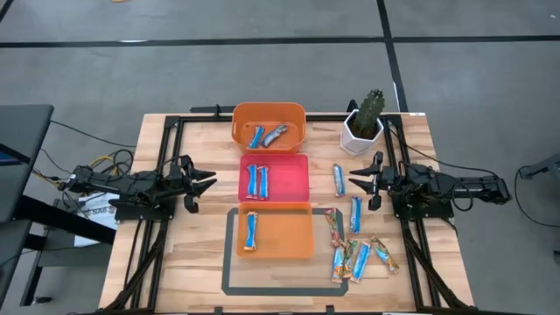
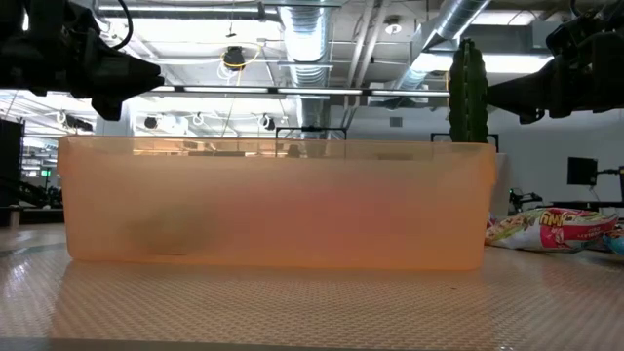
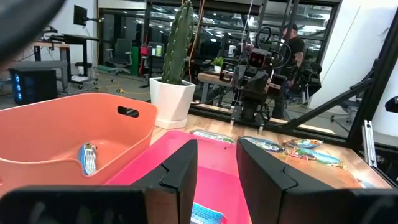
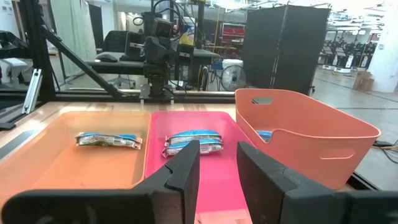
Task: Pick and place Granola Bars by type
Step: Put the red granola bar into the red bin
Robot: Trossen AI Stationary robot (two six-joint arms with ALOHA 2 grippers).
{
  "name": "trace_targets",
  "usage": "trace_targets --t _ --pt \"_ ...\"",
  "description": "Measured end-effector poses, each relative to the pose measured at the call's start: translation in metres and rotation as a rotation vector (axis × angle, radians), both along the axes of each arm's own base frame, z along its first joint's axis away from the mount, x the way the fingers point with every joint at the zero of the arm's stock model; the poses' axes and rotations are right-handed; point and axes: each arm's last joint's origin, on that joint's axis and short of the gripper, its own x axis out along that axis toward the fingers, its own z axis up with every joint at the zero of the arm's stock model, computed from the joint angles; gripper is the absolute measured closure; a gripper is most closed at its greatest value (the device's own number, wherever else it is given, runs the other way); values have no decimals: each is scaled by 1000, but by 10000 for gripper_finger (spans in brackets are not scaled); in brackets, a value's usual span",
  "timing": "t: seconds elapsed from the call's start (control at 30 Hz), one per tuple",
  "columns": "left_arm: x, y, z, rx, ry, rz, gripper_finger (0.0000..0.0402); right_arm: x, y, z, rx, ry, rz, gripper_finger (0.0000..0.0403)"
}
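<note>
Both grippers hover open above the table, touching nothing. My left gripper is left of the pink-red tray. My right gripper is on the tray's right. Two blue-and-white bars lie flat in that tray. One bar lies in the near orange tray. Two bars lie in the far orange bin. Several loose bars lie on the table right of the trays, blue-and-white ones and multicoloured ones.
A cactus in a white pot stands at the far right of the table, close behind my right arm. Dark frame rails run along both table sides. The near orange tray sits inside a dark rectangular outline. Bare wood shows at the near left.
</note>
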Motion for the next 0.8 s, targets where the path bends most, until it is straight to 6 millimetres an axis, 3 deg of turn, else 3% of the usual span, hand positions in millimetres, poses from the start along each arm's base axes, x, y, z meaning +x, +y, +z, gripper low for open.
trace_targets --t 0.43,0.7,0.8 --pt "0 0 0 -5 -1 0 297 0 0 0 49 -8 4 301" --pt "0 0 0 -8 -2 -1 297 0 3 10 860 -232 62 301" --pt "0 0 0 -9 -3 -1 297 -1 2 15 937 -268 64 301"
